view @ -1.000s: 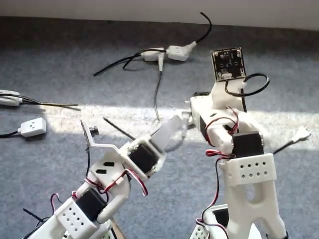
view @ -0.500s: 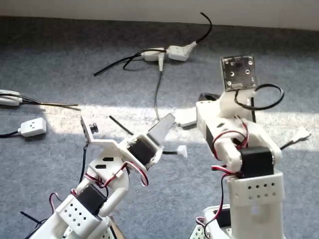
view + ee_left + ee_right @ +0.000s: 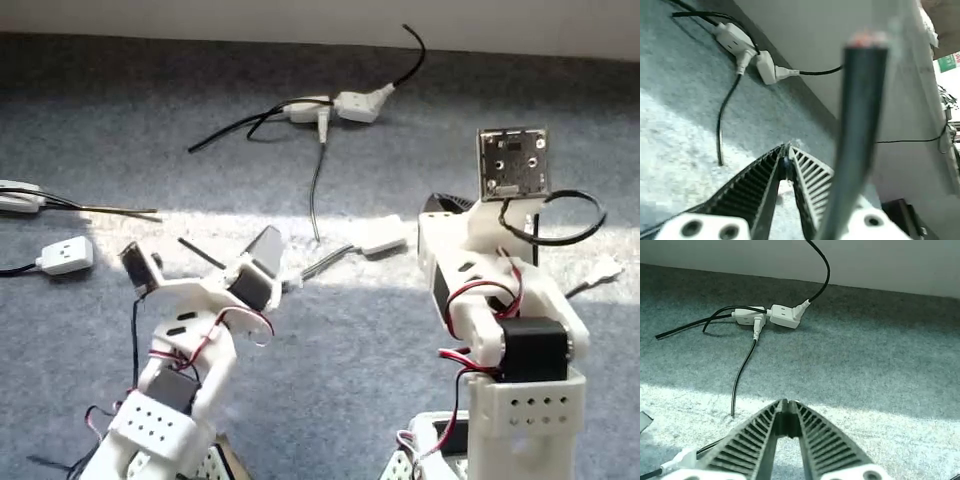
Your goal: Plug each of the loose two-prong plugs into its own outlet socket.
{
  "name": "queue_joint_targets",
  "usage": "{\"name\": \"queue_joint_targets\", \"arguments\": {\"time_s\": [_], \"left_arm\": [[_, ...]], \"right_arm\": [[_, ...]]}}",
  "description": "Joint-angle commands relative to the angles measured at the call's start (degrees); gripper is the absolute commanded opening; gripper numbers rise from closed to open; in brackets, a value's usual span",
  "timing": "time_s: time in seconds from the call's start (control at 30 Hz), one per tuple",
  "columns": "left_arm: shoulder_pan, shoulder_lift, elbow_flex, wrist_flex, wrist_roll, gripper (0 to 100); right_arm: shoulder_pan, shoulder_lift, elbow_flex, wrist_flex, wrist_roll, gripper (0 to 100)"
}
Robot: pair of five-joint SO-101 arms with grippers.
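Left pincer (image 3: 786,152) shut (right pincer (image 3: 787,405) too), now farther back from plug (image 3: 382,237).

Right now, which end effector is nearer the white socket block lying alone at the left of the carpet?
Left. The left end effector hovers a short way right of the white socket block; the right end effector is well beyond it, farther right.
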Motion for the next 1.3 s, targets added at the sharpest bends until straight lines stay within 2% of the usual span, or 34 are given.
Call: {"name": "queue_joint_targets", "arguments": {"time_s": [0.0,0.1,0.17,0.27,0.47,0.57,0.67,0.8,0.9,1.07,1.27], "left_arm": [[-8.48,-0.48,1.45,9.14,-15.21,1],[-13.05,-0.48,1.45,17.23,-23.47,1],[-14.11,-0.48,1.27,19.25,-25.93,1],[-14.11,-0.48,-0.48,25.32,-24.0,7],[-7.69,0.04,-18.24,54.24,-22.42,25],[-5.76,0.04,-26.33,63.74,-22.42,30],[-7.78,-0.04,-29.93,64.62,-23.3,32],[-12.0,0.22,-33.63,62.42,-32.62,31],[-14.11,1.98,-33.54,61.71,-36.22,31],[-16.57,19.65,-34.59,61.36,-36.84,31],[-16.75,41.01,-40.13,61.36,-41.23,31]], "right_arm": [[0.4,-1.01,-2.33,0.31,0.7,0.9],[0.4,-1.01,-2.33,0.4,0.79,0.9],[0.4,-1.01,-2.33,0.4,0.79,0.9],[0.4,-1.01,-2.33,0.4,0.79,0.9],[0.4,-1.01,-0.66,0.04,0.79,0.9],[0.31,-1.01,-0.48,-0.04,0.79,0.9],[0.31,-1.01,-0.48,0.04,0.79,0.9],[0.31,-1.01,-0.48,0.13,0.79,0.9],[0.31,-1.01,-0.48,0.13,0.79,0.9],[0.31,-1.01,-0.48,0.22,0.7,0.9],[0.31,-1.01,-0.48,0.31,0.53,0.9]]}}
